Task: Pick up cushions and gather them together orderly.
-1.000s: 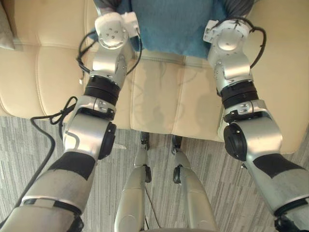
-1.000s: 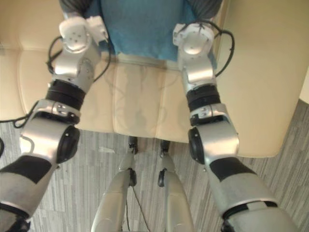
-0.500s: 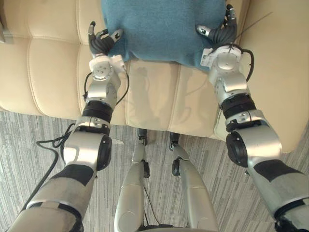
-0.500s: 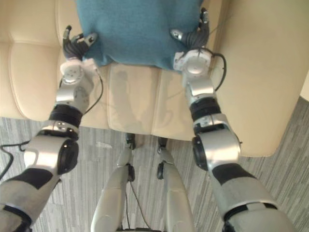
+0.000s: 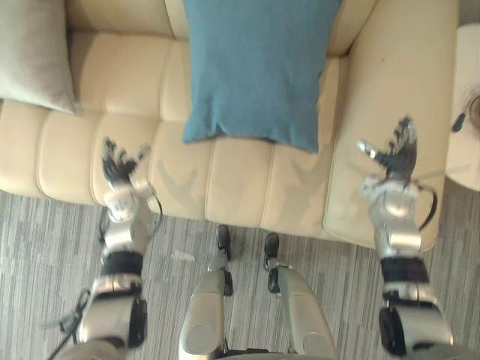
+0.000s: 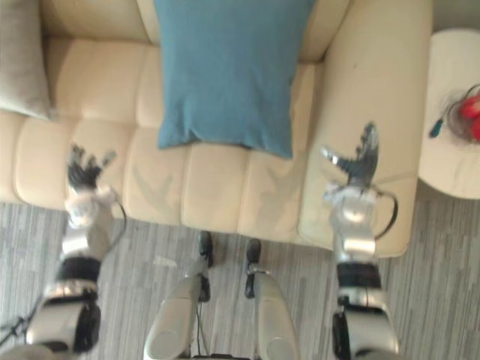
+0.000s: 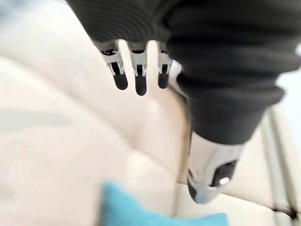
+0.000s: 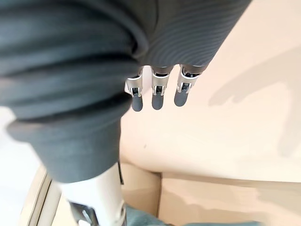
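Both hands are hanging empty with fingers spread apart: left hand [image 5: 120,169] over the front edge of the sofa [image 5: 240,180], right hand [image 5: 394,154] over the sofa's right armrest. Half a second ago both were gripping the lower corners of the blue cushion [image 5: 259,67]. It is now lying released on the sofa seat, top leaning on the backrest. Judgement: this placement is done, and the grey cushion [image 5: 34,52] at the sofa's left end is waiting next. Right of the sofa, a small round side table [image 6: 450,161] is carrying a small dish [image 6: 465,114] holding something red.
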### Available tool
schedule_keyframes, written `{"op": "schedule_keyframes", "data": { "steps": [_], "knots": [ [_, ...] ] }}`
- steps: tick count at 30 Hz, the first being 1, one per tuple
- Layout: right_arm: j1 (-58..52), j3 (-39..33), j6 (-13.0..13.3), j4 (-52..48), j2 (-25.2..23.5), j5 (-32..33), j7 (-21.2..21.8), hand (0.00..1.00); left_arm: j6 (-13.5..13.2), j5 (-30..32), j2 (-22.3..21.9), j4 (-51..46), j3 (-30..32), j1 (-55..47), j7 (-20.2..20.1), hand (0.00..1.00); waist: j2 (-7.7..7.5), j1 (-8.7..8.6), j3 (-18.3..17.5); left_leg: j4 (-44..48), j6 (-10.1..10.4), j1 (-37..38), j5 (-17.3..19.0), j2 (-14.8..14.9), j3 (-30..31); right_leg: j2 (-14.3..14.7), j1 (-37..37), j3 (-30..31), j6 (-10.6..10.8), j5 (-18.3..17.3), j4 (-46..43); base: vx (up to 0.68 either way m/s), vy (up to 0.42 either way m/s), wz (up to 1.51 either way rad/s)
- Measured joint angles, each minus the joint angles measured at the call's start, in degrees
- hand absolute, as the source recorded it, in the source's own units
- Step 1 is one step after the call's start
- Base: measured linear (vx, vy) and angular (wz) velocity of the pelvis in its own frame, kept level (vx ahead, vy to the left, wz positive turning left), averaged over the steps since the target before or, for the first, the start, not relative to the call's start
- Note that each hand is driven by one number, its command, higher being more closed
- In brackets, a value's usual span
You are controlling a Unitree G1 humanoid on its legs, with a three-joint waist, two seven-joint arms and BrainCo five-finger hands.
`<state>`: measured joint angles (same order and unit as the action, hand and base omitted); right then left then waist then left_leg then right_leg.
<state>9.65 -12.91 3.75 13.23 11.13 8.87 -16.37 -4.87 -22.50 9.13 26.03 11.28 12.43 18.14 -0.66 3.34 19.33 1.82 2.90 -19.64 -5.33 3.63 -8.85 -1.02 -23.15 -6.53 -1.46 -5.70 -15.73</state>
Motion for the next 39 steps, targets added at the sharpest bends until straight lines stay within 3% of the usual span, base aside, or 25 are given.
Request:
{"op": "schedule_keyframes", "data": {
  "steps": [3, 6, 9, 15, 25, 30, 32, 34, 36, 37, 38, 39],
  "knots": [
    [-10.4, 0.0, 0.2, 1.7, -6.5, -0.4, 2.4, 0.00, 0.2, 1.2, -5.3, 1.7, 0.0, -10.4, -2.6, 0.00, -0.38, -0.01, -3.8, -2.4, -0.1, 4.4, -0.2, 0.1, -0.2, 0.2, 4.8, -0.6, 0.3, 0.2, 3.1, 0.12, 0.014, 0.01],
    [-16.6, 0.2, -0.2, 11.4, -10.5, -2.3, 5.2, 0.00, 0.8, 2.9, -9.1, 10.4, 1.3, -16.7, -6.2, 0.00, -0.27, 0.06, -9.7, -2.9, 0.2, 8.7, 1.0, 0.0, -0.3, 0.2, 10.2, -0.8, 0.4, 0.2, 5.4, 0.20, 0.029, 0.02],
    [-17.7, 0.1, -0.4, 19.0, -12.5, -2.6, 6.8, 0.00, 1.4, 3.7, -10.9, 18.3, 3.5, -17.9, -8.1, 0.00, 0.04, 0.15, -13.2, -3.0, 0.4, 11.7, 2.2, 0.1, -0.9, 0.3, 13.6, -0.4, 0.8, 0.0, 7.3, 0.12, 0.017, -0.08],
    [-17.0, -0.6, -1.6, 31.5, -13.8, -4.4, 8.8, 0.00, 2.9, 11.6, -12.0, 27.4, 6.5, -18.2, -10.1, 0.00, 1.21, 0.47, -18.0, -5.7, 0.9, 18.6, 3.1, 0.3, -3.1, 1.0, 19.5, 1.6, 1.4, 0.0, 10.2, 0.07, 0.007, -0.17],
    [-15.6, -4.2, -3.9, 38.5, -13.4, -6.7, 9.6, 0.00, 3.6, 18.6, -10.7, 30.4, 6.4, -16.5, -12.2, 0.00, 0.49, 0.43, -18.3, -7.6, 0.7, 22.1, 3.5, -0.2, -5.7, 1.1, 22.1, 4.5, 3.2, 1.8, 11.9, 0.04, 0.027, -0.14],
    [-11.9, -2.1, -4.2, 39.4, -13.7, -6.8, 9.5, 0.00, 4.1, 19.0, -10.0, 30.8, 2.7, -14.2, -11.6, 0.00, 0.23, 0.42, -15.2, -1.5, -1.9, 17.6, 6.2, 1.0, -9.3, 0.4, 15.5, 4.5, 4.1, 1.6, 3.1, -0.07, 0.053, -0.36],
    [-12.2, -2.1, -4.2, 39.4, -13.8, -7.1, 9.5, 0.00, 4.2, 19.1, -10.4, 30.3, 2.6, -13.6, -11.5, 0.00, 0.63, 0.42, -14.4, 0.5, -2.9, 17.1, 7.0, 1.0, -9.1, -4.3, 13.3, -1.6, 3.2, -3.9, -13.9, -0.06, 0.038, -0.04],
    [-12.7, -2.1, -4.2, 39.4, -14.1, -8.8, 9.5, 0.00, 4.1, 19.1, -10.2, 29.2, 2.6, -14.0, -11.5, 0.00, -0.61, 0.54, -15.1, 2.4, -2.9, 16.4, 7.0, 1.0, -9.0, -8.1, 14.5, -2.5, 4.1, -5.7, -21.6, 0.03, -0.034, 0.06],
    [-13.0, -2.1, -4.2, 39.5, -14.4, -9.0, 9.6, 0.00, 4.2, 19.0, -9.9, 29.1, 2.9, -14.2, -11.5, 0.00, -1.69, 0.69, -15.6, 4.8, -2.9, 14.5, 7.0, 1.1, -8.8, -11.5, 18.3, -2.4, 4.9, -5.2, -23.1, -0.01, -0.136, 0.13],
    [-13.0, -2.1, -4.2, 39.5, -14.5, -9.1, 9.7, 0.00, 4.2, 19.0, -9.9, 28.8, 3.0, -14.1, -11.5, 0.00, -2.29, 0.84, -15.9, 6.9, -2.9, 12.8, 7.0, 1.1, -8.5, -13.0, 20.8, -2.3, 5.4, -2.9, -21.8, -0.09, -0.195, 0.15],
    [-12.6, -2.1, -4.3, 39.6, -14.6, -9.6, 9.8, 0.00, 4.1, 19.0, -9.8, 28.6, 3.0, -13.9, -11.7, 0.00, -2.55, 1.31, -15.6, 8.5, -2.6, 11.8, 6.8, 1.3, -8.5, -12.1, 22.7, -1.8, 7.4, -2.9, -17.7, -0.11, -0.177, 0.04],
    [-12.3, -2.0, -4.3, 39.7, -14.5, -10.6, 10.0, 0.00, 4.1, 19.0, -10.2, 28.6, 3.0, -13.9, -11.8, 0.00, -1.85, 1.86, -15.6, 8.6, -2.2, 11.6, 6.6, 2.3, -8.3, -10.6, 23.2, -2.0, 7.8, -3.1, -15.8, -0.15, -0.188, -0.12]
  ]
}}
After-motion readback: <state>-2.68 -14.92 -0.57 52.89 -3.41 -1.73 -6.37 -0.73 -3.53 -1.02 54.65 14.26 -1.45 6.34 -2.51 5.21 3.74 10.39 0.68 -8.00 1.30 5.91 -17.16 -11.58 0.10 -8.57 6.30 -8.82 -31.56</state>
